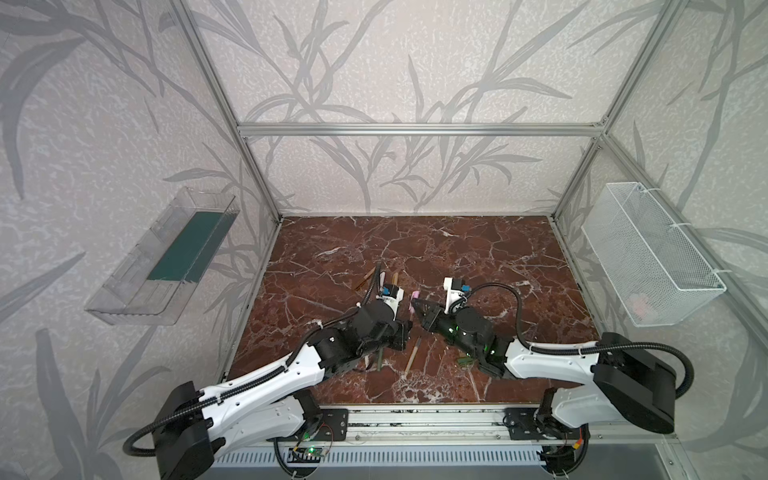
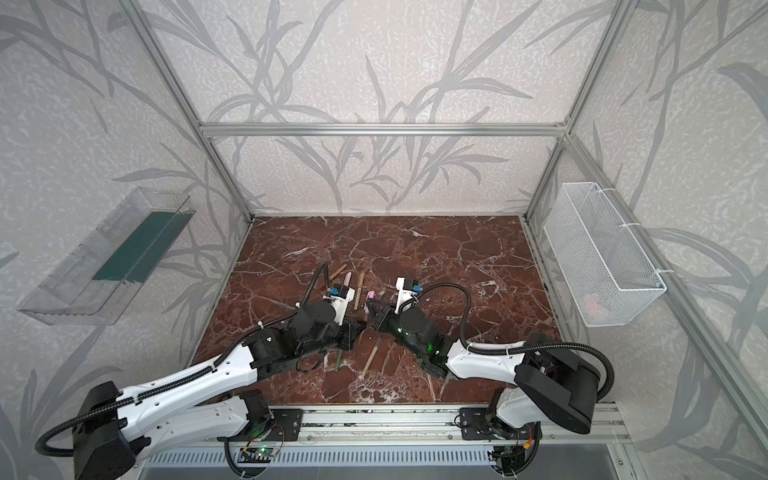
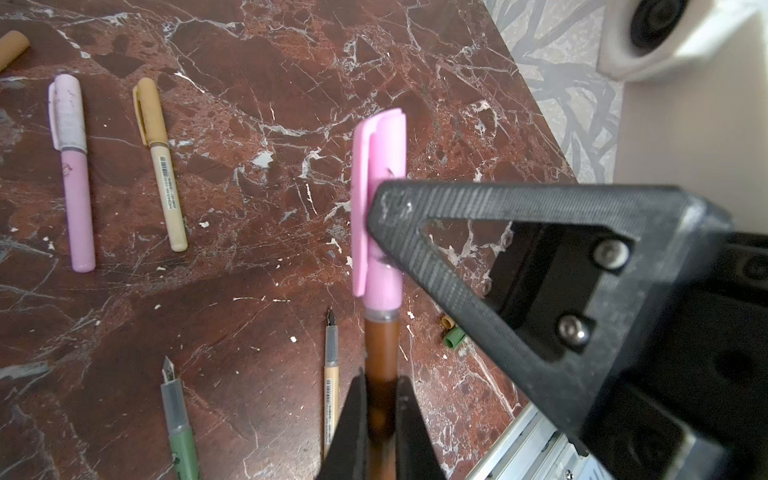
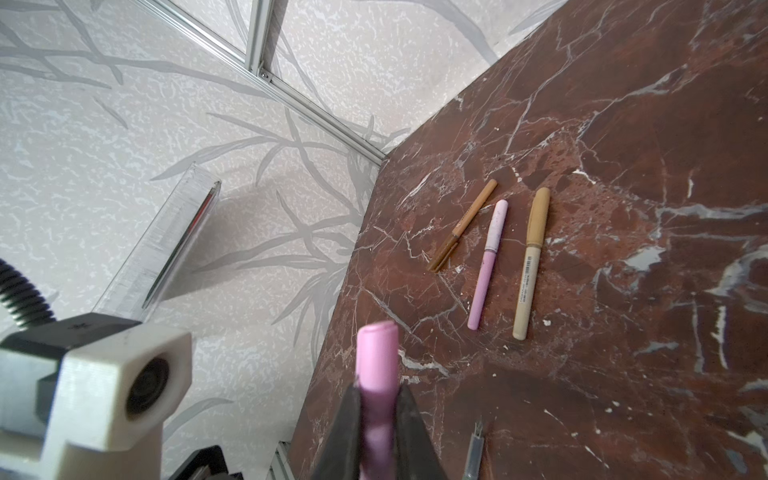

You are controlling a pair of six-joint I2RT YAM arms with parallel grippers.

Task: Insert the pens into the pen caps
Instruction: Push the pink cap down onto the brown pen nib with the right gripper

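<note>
Pink cap [image 3: 384, 158] gripped by right gripper [image 4: 376, 395]; brown pen [image 3: 380, 345] — left-wrist view only — clamped in left gripper [image 3: 380, 382].

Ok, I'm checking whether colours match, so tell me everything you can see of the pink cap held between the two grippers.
The pink cap is a short, matte, plastic-looking tube with a flat clip along one side. The right gripper is shut on its middle, holding it off the table. Its open end sits over the tip of a brown pen, a grey ring showing at the joint. The left gripper is shut on that pen.
</note>
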